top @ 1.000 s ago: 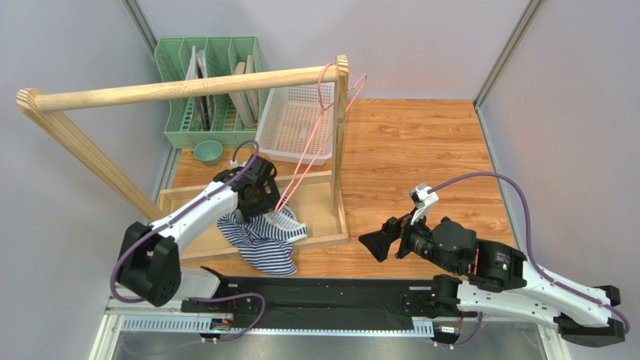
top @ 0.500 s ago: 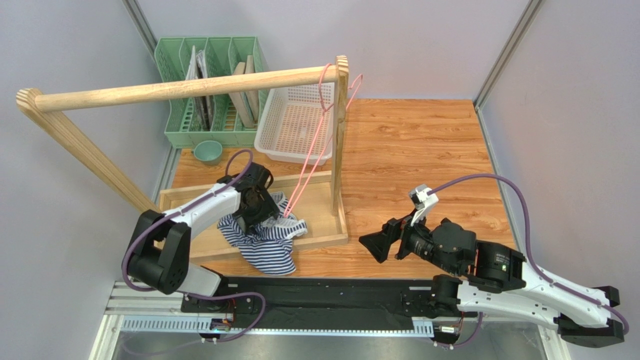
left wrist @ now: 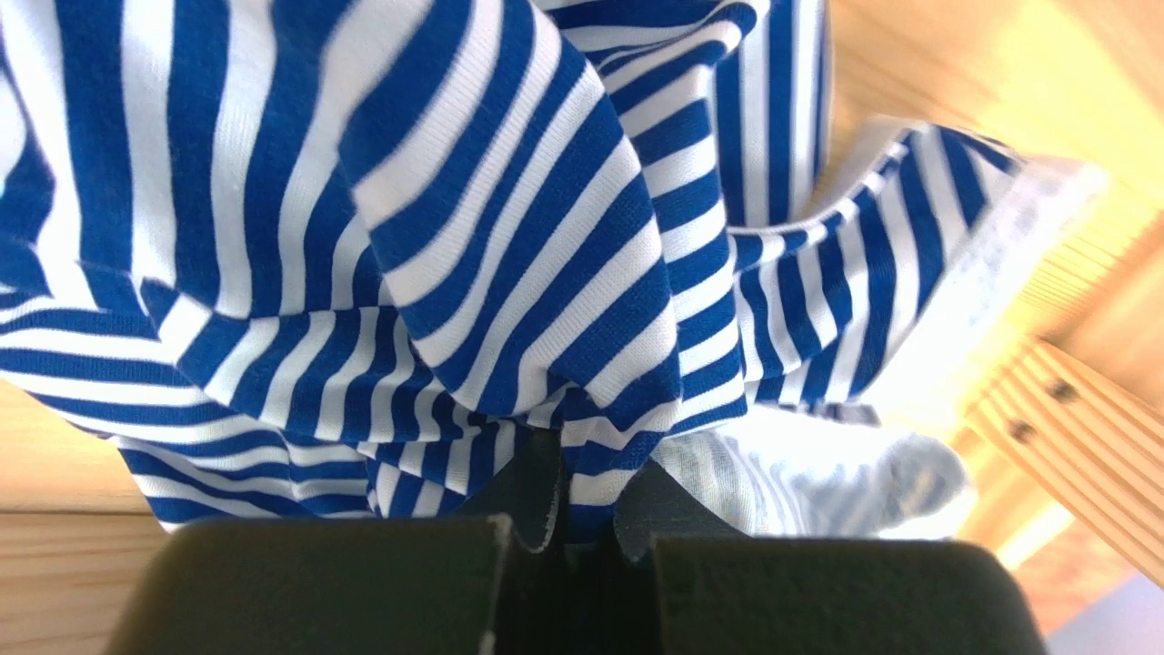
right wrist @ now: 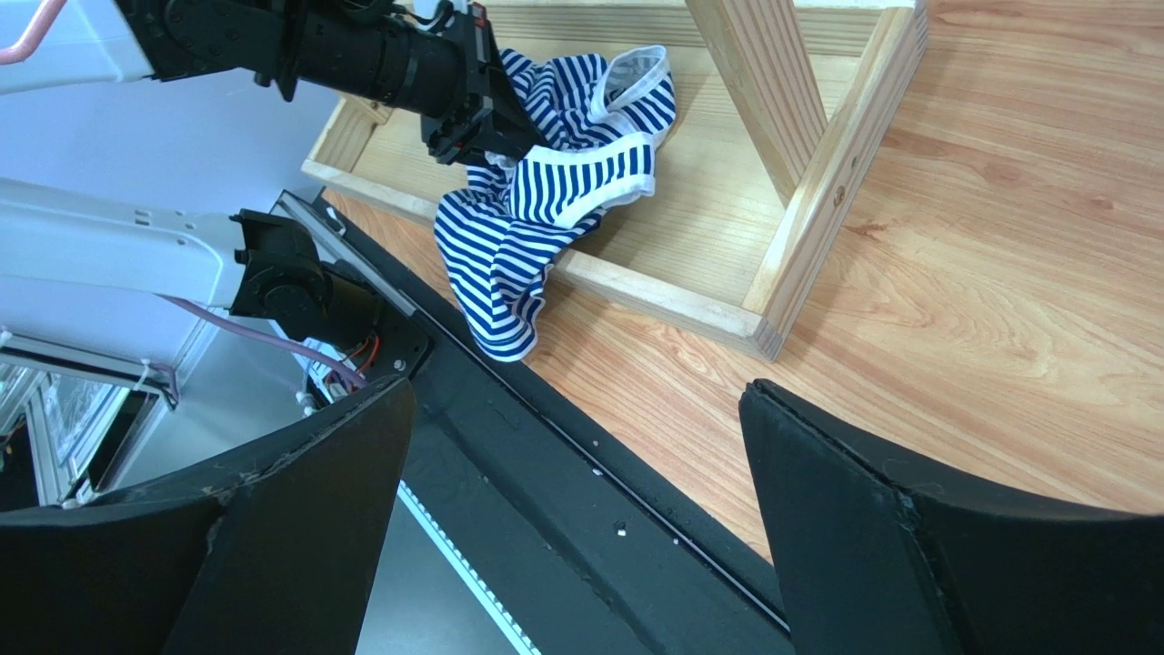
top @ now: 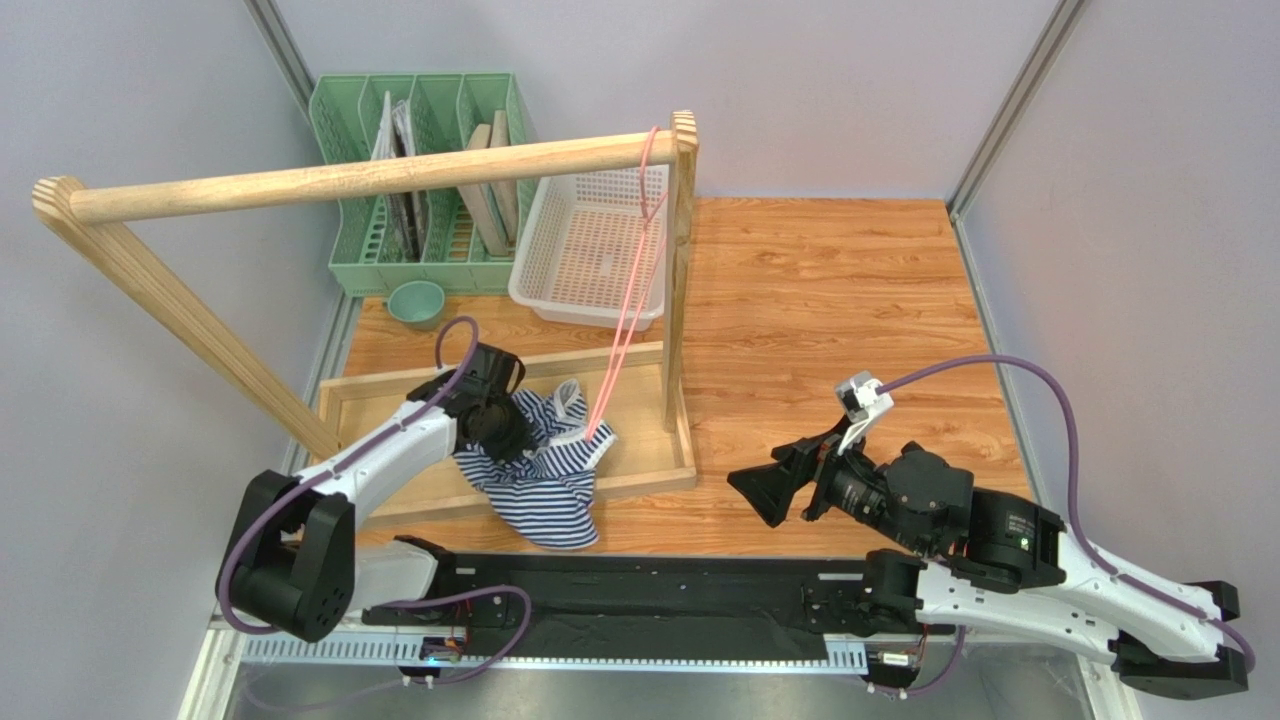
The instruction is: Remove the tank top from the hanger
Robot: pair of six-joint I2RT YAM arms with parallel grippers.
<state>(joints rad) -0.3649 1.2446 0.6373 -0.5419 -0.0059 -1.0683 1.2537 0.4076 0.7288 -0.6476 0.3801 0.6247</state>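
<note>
Wood-grain table [top: 842, 300] fills the floor of a grey-walled cell, and on it we see a wooden rack with a rail [top: 361, 173] over a shallow frame base [top: 646, 488]. The tank top [top: 541, 488] lies crumpled in that base, its lower part spilling over the near edge onto the table. The left gripper [top: 508, 432] is down on the top's left side. From its wrist camera we see the fingers [left wrist: 328, 594] clenched together, with a fold of striped cloth [left wrist: 519, 273] pinched between them.

The hanger [top: 631, 300] hangs by its hook from the rail, just beside the right post. From above, its lower end overlaps the top's white-edged part; we cannot tell whether they touch.

The right gripper [top: 751, 491] hovers over bare table right of the rack, well apart from the top, jaws spread wide and empty, pointing toward the top [right wrist: 547, 205].

Behind the rack stand a green organizer [top: 421, 165], a white basket [top: 579, 248] and a small bowl [top: 416, 305].
</note>
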